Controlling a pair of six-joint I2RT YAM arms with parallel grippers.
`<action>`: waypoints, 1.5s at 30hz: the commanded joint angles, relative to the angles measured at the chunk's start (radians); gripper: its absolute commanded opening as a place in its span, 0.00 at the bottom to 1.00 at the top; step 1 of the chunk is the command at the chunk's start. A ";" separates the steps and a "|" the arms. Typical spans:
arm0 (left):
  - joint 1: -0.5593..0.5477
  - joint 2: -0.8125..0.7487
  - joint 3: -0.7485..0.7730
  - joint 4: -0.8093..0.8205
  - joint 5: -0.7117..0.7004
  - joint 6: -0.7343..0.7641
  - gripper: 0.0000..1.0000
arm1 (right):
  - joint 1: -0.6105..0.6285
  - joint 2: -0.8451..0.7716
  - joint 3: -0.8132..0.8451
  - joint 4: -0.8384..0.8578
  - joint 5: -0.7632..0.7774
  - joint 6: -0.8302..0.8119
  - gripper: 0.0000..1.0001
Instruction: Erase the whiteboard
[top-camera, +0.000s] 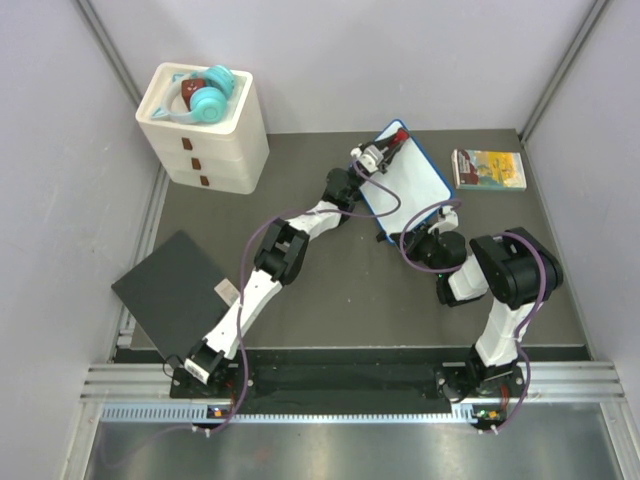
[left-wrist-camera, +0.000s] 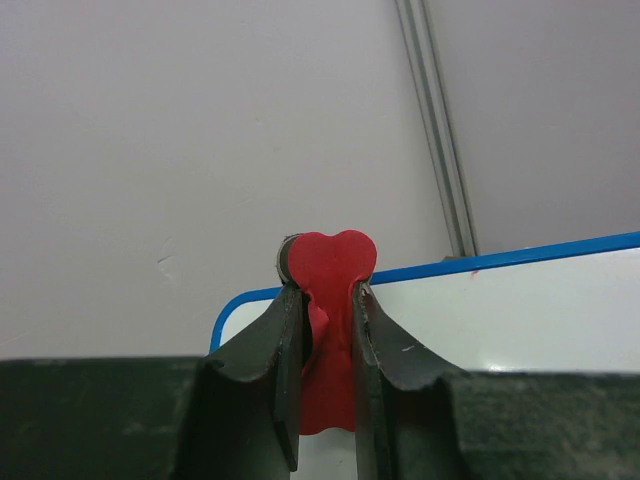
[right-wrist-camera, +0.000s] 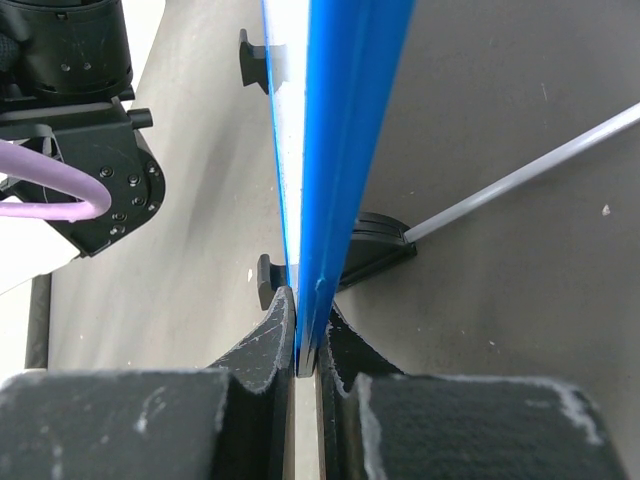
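The left claw (left-wrist-camera: 325, 292) squeezes a red heart-shaped wiper (left-wrist-camera: 328, 262) at the far corner of the whiteboard (top-camera: 410, 178), which sits at the back right of the counter (top-camera: 340, 290), and the right claw (right-wrist-camera: 305, 332) pinches its blue rim. Push too hard and the board could slip from that thin pinch. No writing can be read.

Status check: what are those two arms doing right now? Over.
Left gripper shut on red heart-shaped eraser, at far corner of whiteboard. Right gripper shut on its blue rim. Book lies apart, not in the way.
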 joint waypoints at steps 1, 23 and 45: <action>0.007 0.016 0.021 -0.041 -0.071 0.016 0.00 | 0.071 0.069 -0.050 -0.370 -0.152 -0.101 0.00; 0.061 -0.077 -0.192 0.074 0.001 -0.127 0.00 | 0.074 0.076 -0.047 -0.369 -0.157 -0.107 0.00; -0.008 -0.037 0.042 -0.027 -0.055 0.031 0.00 | 0.074 0.079 -0.050 -0.356 -0.164 -0.108 0.00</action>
